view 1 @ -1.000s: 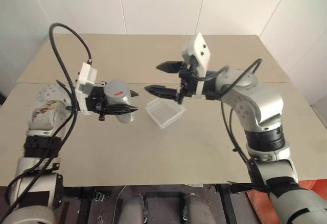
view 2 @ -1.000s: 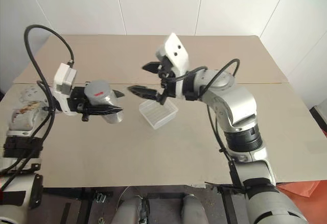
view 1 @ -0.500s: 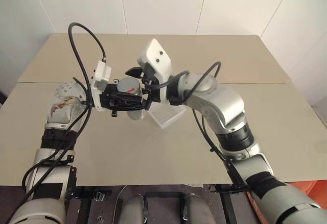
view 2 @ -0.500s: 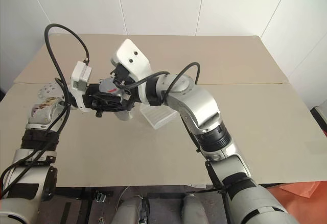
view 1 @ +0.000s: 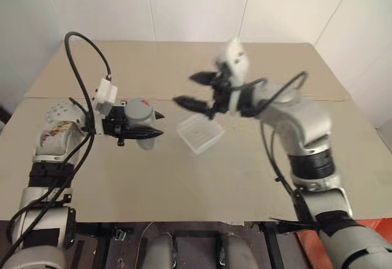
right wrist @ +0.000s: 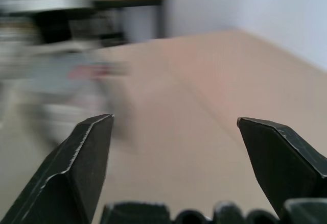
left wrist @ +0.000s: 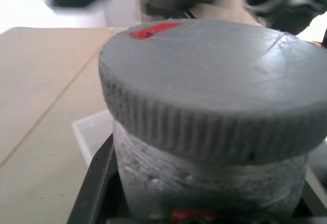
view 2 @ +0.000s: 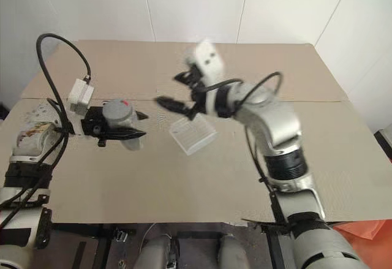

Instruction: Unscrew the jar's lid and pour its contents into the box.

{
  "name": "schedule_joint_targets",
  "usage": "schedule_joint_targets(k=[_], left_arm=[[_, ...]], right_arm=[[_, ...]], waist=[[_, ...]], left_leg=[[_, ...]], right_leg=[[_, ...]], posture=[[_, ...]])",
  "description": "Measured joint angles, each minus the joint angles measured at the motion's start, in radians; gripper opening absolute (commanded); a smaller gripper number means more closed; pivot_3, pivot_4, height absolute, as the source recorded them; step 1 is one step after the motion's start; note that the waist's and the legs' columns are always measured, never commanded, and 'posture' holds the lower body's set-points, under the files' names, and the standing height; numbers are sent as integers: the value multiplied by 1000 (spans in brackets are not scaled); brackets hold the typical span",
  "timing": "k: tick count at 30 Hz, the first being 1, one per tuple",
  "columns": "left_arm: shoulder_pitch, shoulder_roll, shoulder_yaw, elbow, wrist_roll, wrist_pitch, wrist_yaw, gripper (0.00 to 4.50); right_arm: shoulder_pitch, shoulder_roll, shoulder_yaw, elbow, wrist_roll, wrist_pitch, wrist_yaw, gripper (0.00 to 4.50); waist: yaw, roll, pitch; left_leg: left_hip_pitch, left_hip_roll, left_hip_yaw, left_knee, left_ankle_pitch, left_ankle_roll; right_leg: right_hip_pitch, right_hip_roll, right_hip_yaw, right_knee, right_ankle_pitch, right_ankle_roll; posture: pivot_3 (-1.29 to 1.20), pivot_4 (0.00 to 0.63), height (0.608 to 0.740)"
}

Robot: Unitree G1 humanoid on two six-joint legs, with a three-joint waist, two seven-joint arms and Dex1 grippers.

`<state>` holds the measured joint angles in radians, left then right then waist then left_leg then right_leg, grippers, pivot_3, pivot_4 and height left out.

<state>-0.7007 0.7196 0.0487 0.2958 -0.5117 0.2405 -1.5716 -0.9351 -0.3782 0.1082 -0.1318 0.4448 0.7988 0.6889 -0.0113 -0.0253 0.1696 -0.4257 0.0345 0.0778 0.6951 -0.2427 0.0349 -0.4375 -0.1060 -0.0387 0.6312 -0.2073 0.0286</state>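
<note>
A tan table [view 1: 184, 177] fills most of the frame. Left of centre, the left gripper [view 1: 144, 125] is clamped on the jar [view 1: 144, 140], held upright above the table with the grey lid [view 1: 139, 109] still screwed on. Upper centre, the right gripper [view 1: 191, 91] hangs with its 2 fingers spread wide, grasping nothing, apart from the lid. To unscrew well, it likely needs to centre its fingers around the lid's ribbed edge before squeezing, while the jar stays firmly held. Just right of the jar sits the box [view 1: 200, 134], apparently empty. The jar's contents cannot be made out.
</note>
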Motion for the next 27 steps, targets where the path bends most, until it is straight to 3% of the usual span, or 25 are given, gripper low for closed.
schedule_joint_targets(k=[7,13,19,27], left_arm=[[-1,-21,3,-7,1,-1,9,1946],[-39,-66,-12,16,5,-7,14,1946],[-60,-87,-29,40,17,-20,10,1946],[-65,-81,-29,48,19,-20,12,1946]], right_arm=[[22,8,8,-76,22,-1,47,4479],[14,94,58,-156,68,0,51,4479],[-66,181,138,-72,-1,-10,-3,4479],[-78,201,176,12,-65,-47,-10,4479]], waist=[[-7,0,0],[-3,0,0],[-4,0,0],[-3,0,0]], left_leg=[[0,0,0,0,0,0],[0,0,0,0,0,0],[0,0,0,0,0,0],[-1,0,0,0,0,0]], right_leg=[[-1,1,1,0,0,0],[0,1,1,1,0,0],[0,1,1,1,0,0],[0,1,0,1,0,0]], posture=[[0,150,740],[0,150,740],[0,150,740],[0,150,740]])
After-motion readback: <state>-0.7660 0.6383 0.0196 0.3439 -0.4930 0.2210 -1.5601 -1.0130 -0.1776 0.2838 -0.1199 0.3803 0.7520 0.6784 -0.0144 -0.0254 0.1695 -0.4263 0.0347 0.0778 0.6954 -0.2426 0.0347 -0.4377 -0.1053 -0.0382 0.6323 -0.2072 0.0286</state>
